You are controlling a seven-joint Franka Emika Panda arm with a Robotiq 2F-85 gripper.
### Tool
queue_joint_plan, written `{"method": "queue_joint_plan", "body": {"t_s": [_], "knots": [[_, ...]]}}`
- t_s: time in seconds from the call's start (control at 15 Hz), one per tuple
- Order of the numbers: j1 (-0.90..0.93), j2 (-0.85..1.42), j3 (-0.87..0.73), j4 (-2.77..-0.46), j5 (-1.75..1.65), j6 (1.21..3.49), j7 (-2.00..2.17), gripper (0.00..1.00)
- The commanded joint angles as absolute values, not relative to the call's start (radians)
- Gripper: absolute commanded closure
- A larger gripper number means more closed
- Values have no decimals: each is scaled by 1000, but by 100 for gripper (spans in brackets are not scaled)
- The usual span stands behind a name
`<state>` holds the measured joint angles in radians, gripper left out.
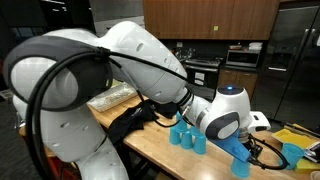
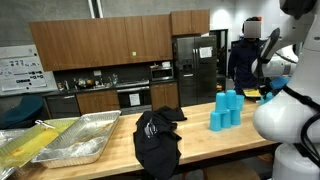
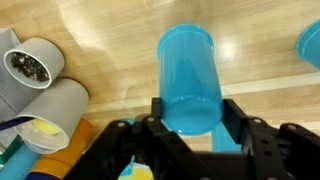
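At the centre of the wrist view, a blue cup [image 3: 188,70] is being pinched by the gripper [image 3: 192,112] over the wooden table [image 3: 110,40]. It could be dropped or dented if its smooth sides are being squeezed unevenly, and the grey cups [image 3: 45,85] at left knocked.

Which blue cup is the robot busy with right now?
Above the wooden counter, find the robot's black gripper. The blue cup sits between its fingers, apart from the cluster of blue cups. Unlike the grey containers beside it, it is plain bright blue.
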<state>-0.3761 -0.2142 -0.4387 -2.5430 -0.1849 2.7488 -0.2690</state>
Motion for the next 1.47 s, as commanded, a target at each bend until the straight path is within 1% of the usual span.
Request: {"method": "queue_joint_plan", "body": {"t_s": [0.0,0.27,0.67,0.8,1.13,1.4], "knots": [[-414,-162,-421,-2533,-185,2818,-161,64],[-421,-120,-426,-2523,-173,2809,-127,64],[-411,-114,-438,-2470,-50,2547,-137,64],[-415,-111,-443,-2455,-33,2519,-141,64],[-434,-123,-456,-2492,-123,2733,-231,64],[-438,-103,-456,-2496,-177,2795,-267,64]]}}
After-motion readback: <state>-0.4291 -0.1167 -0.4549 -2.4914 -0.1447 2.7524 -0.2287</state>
